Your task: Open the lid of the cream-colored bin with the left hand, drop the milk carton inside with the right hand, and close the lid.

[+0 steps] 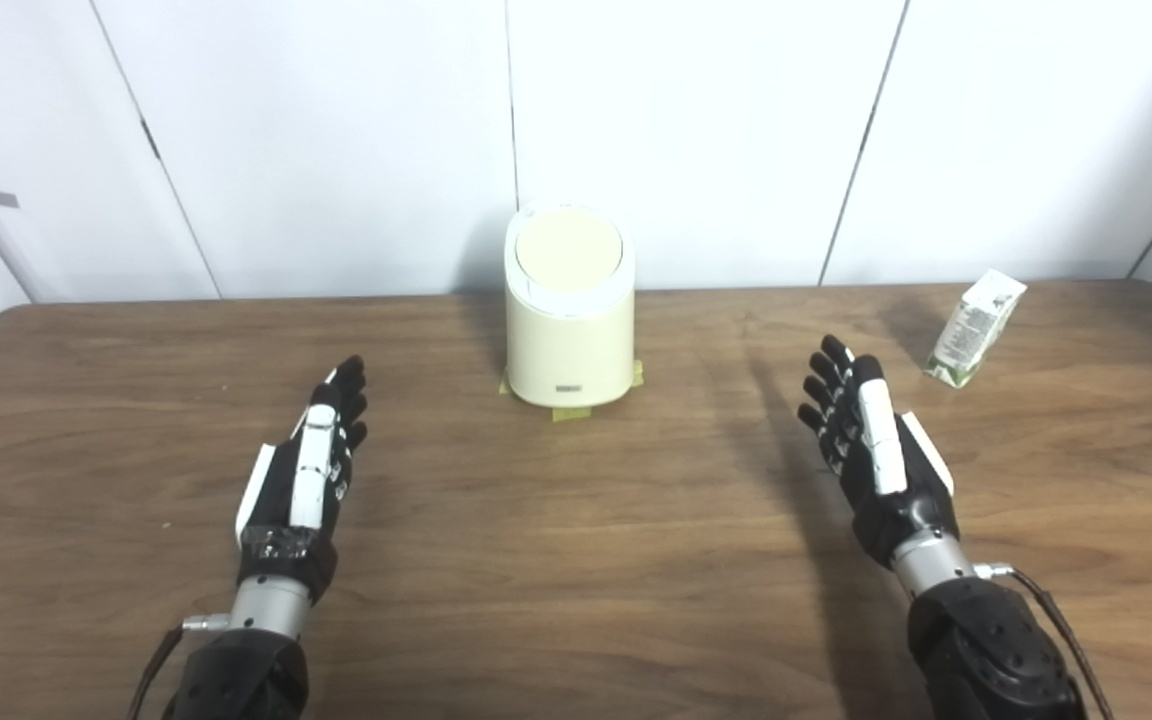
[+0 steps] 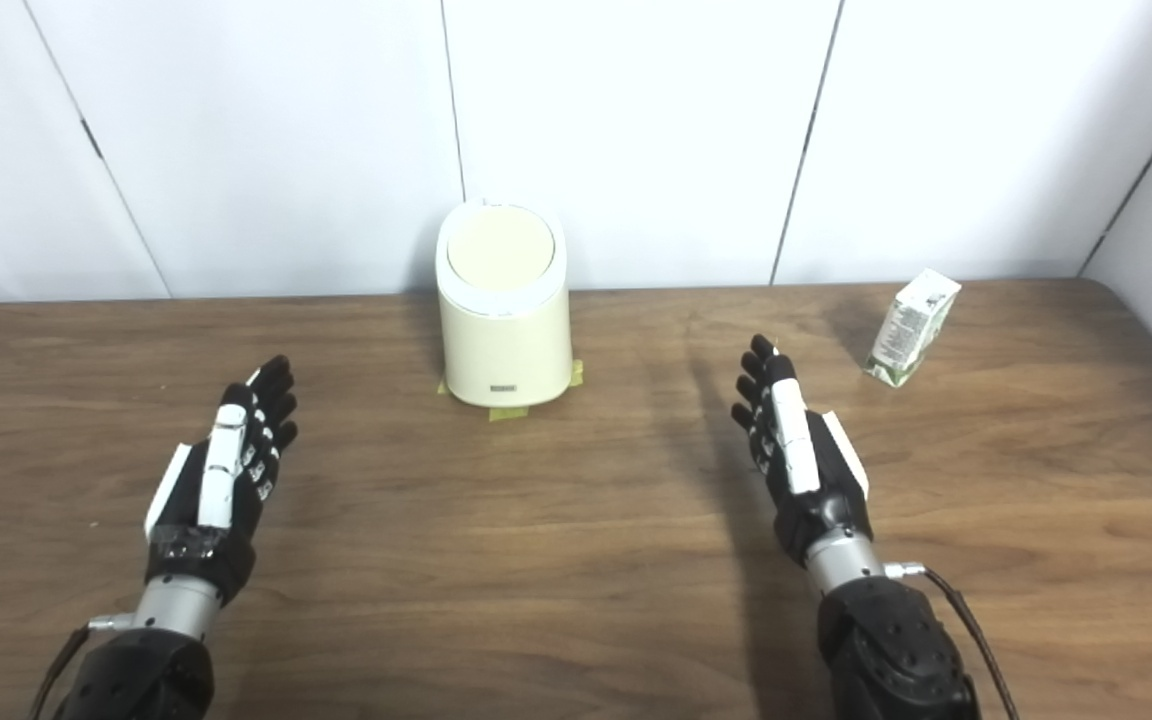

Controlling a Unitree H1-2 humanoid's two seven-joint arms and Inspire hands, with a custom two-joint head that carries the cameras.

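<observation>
Cream-colored bin (lid shut) mid-table; upright milk carton far right.

Head cameras, side by side, overlooking table.

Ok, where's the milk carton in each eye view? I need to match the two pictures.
Left eye view: the milk carton stands upright at far right, near the table's back edge, beyond the right robot hand.
Right eye view: same carton, still right of centre but further in from the picture's edge.
Shared landmark: the cream-colored bin, lid closed, at the back middle of the table; the carton stands well to its right.
</observation>
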